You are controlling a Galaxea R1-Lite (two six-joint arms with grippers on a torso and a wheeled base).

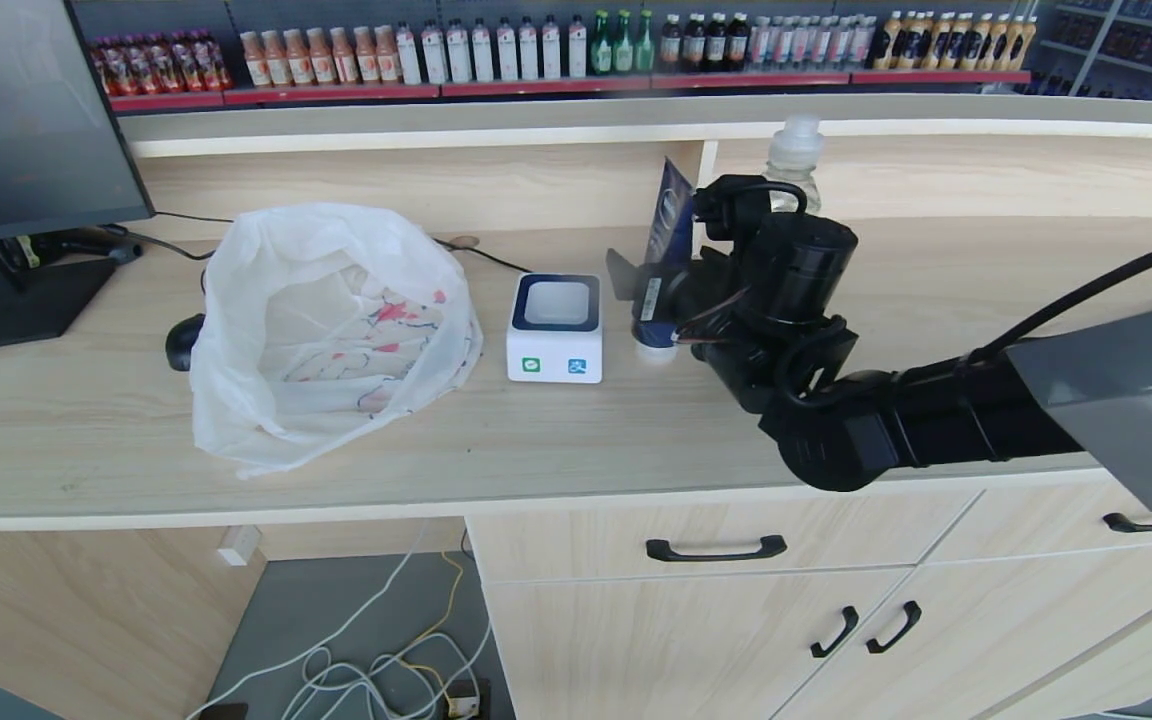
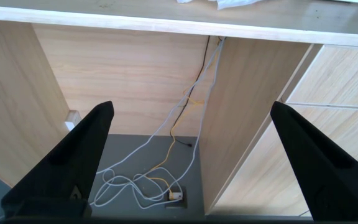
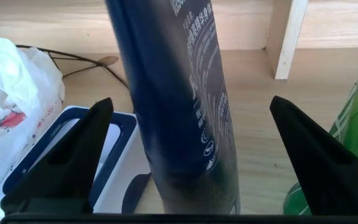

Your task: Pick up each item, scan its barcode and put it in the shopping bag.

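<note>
A dark blue tube (image 1: 669, 215) stands upright on its white cap on the counter, just right of the white barcode scanner (image 1: 555, 325). My right gripper (image 1: 651, 290) is open around the tube, one finger on each side and neither touching it. In the right wrist view the tube (image 3: 179, 93) rises between the spread fingers of the right gripper (image 3: 189, 106), with the scanner (image 3: 73, 155) beside it. The white plastic shopping bag (image 1: 331, 320) lies open left of the scanner. My left gripper (image 2: 191, 109) hangs open and empty in front of the counter edge, facing the cabinet opening.
A clear green-tinted bottle (image 1: 794, 165) stands behind the tube, near a wooden divider (image 3: 288, 37). A monitor (image 1: 26, 110) and a black mouse (image 1: 183, 342) sit left of the bag. A raised back ledge bounds the counter. Drawers (image 1: 716, 548) and loose cables (image 2: 148, 180) lie below.
</note>
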